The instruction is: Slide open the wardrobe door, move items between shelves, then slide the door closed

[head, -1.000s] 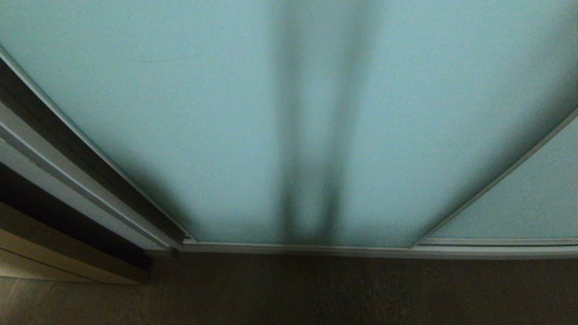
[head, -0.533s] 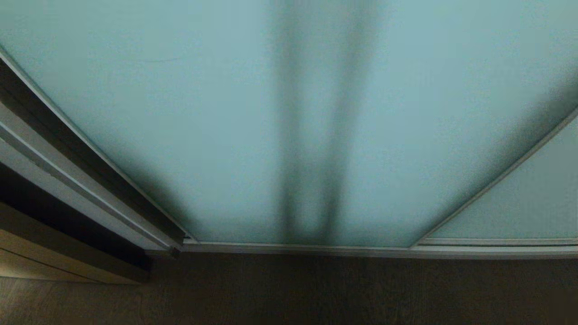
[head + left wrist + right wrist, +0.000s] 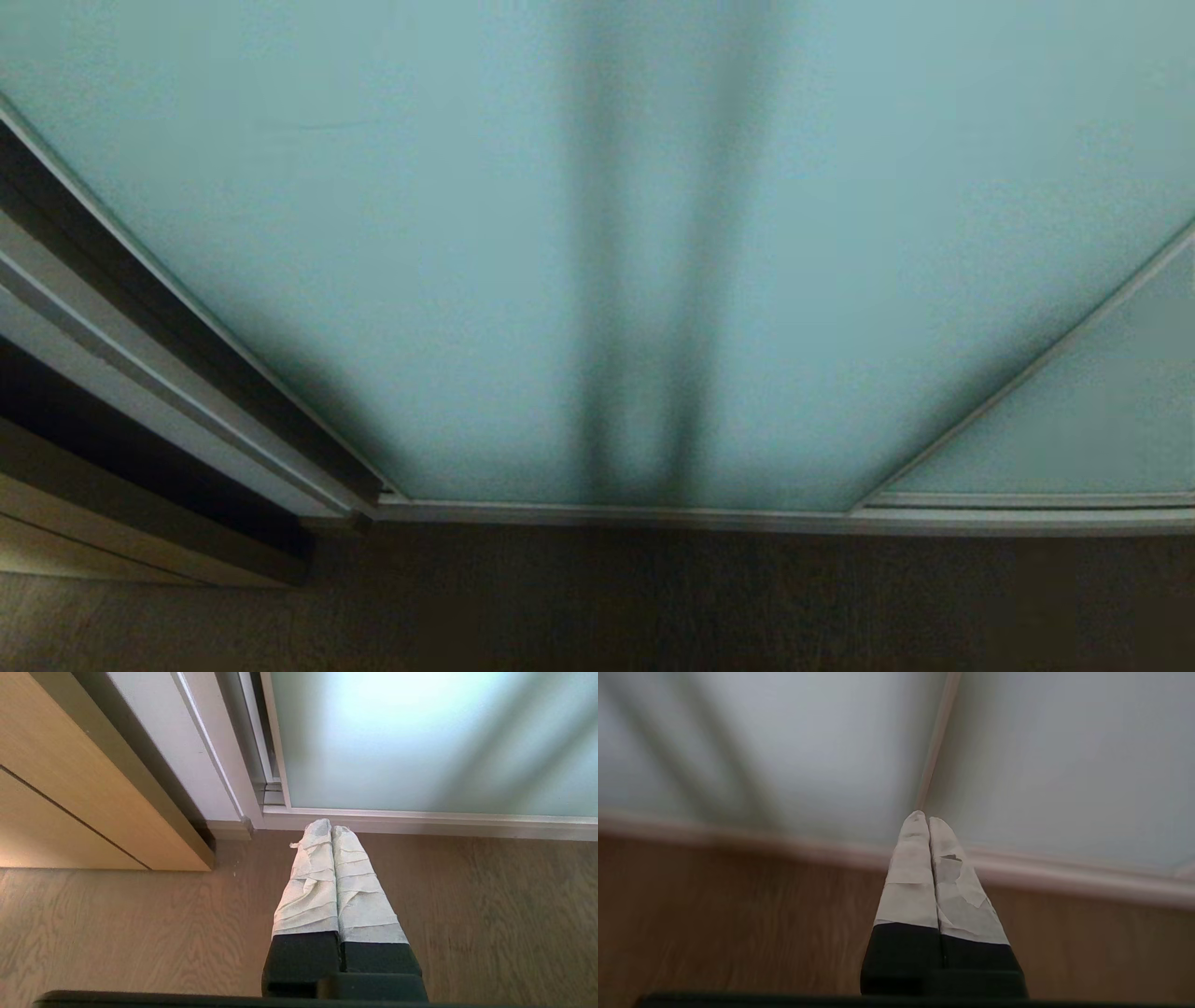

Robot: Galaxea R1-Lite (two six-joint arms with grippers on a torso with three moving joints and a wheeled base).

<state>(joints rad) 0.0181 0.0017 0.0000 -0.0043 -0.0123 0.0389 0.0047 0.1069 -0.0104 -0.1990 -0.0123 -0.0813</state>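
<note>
Nearest, the wood-grain floor (image 3: 653, 607) fills the bottom of the head view. The left tool (image 3: 331, 830) hangs parked above it, taped tips pressed together and empty; the right tool (image 3: 923, 817) is likewise closed on nothing. Beyond, the sliding wardrobe door (image 3: 420, 233) fills the frame, not quite closed. To open it, press against the silver frame edge (image 3: 233, 336) at lower left, not the glass.

The floor (image 3: 653, 607), brown wood-grain boards, is running along the foot of the wardrobe. The silver bottom rail (image 3: 747, 516) is sitting on it, carrying the door (image 3: 373, 233) of frosted glass. At the robot's left a beige cabinet (image 3: 70, 788) is standing on the same boards.
</note>
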